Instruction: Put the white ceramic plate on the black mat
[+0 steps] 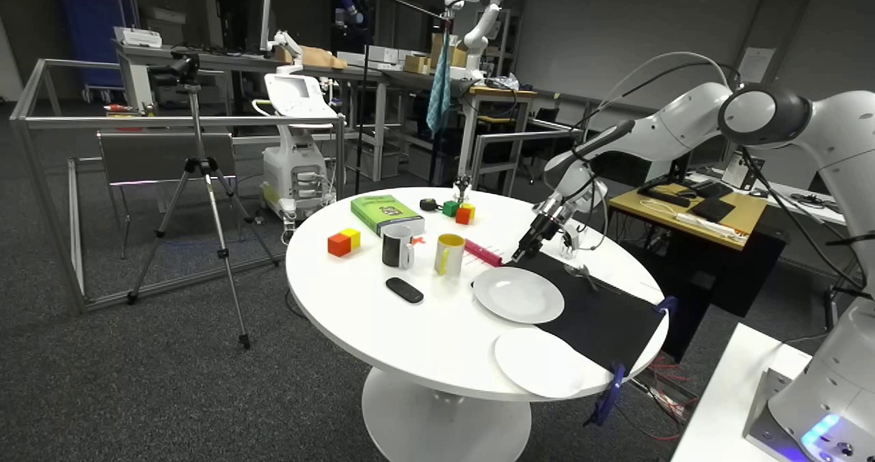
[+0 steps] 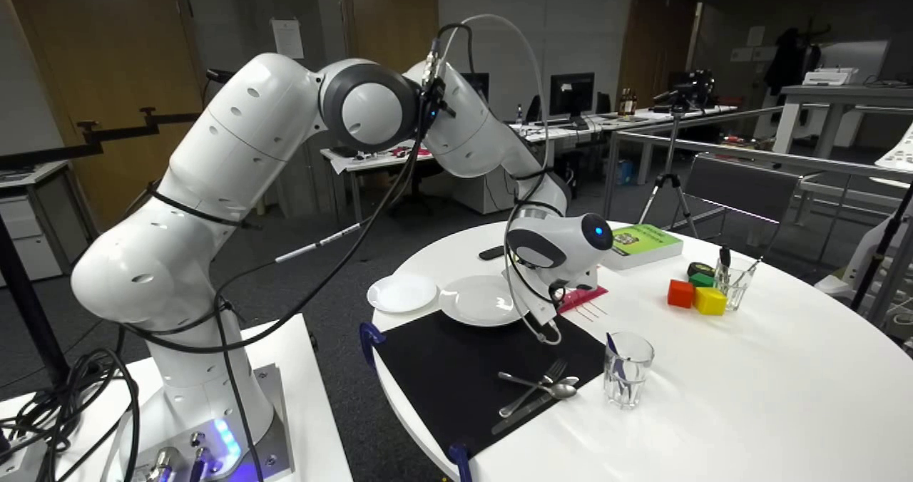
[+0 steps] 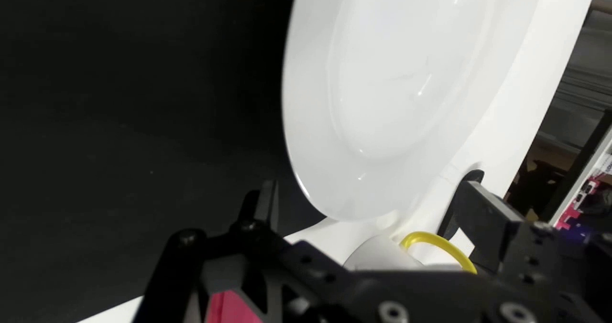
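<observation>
Arm (image 2: pixel 367 115) arched high, wrist (image 2: pixel 549 243) slanted downward, the end effector (image 3: pixel 373 194) low, its fingers (image 3: pixel 478 210) wide apart

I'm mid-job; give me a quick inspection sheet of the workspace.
Surface: round white table; blue clamps at its edge.
Job's things: white plate overlaps the edge of the black mat.
Clutter: cutlery at the mat's edge, two mugs, green book, coloured blocks, second white disc.
Gripper: open, near the plate; nothing seen held.
Cables: bunched beside the robot's base; others run along the arm.
Surroundings: tripod and metal railing stand on the floor nearby.
</observation>
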`<state>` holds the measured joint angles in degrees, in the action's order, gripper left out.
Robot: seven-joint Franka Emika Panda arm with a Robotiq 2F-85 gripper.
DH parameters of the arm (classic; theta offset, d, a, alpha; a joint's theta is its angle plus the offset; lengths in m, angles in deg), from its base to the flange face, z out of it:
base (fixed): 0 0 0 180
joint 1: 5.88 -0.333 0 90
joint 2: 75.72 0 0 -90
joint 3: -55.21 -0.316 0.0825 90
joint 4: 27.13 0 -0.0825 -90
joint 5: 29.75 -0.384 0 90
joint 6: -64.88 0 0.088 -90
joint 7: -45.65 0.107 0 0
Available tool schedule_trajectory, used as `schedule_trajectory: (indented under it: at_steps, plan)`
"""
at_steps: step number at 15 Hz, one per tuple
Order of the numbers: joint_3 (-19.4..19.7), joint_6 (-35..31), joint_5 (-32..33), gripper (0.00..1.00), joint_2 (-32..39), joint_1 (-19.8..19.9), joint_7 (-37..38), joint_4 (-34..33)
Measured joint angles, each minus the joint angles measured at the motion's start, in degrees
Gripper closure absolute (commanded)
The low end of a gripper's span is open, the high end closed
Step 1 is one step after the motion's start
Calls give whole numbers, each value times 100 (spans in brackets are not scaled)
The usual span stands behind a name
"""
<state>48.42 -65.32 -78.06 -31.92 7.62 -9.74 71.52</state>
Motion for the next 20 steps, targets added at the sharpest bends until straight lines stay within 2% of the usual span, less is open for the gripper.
schedule_trajectory:
  at_steps: [7,13,14,15,20]
  plan:
    - [0,559,366,0,273,-30,23,-377]
    - [3,787,1041,0,429,-90,122,-610]
    - [3,843,1161,18,440,-92,157,-651]
    - [3,889,1258,28,454,-92,193,-691]
    - [3,934,1593,66,525,-90,426,-865]
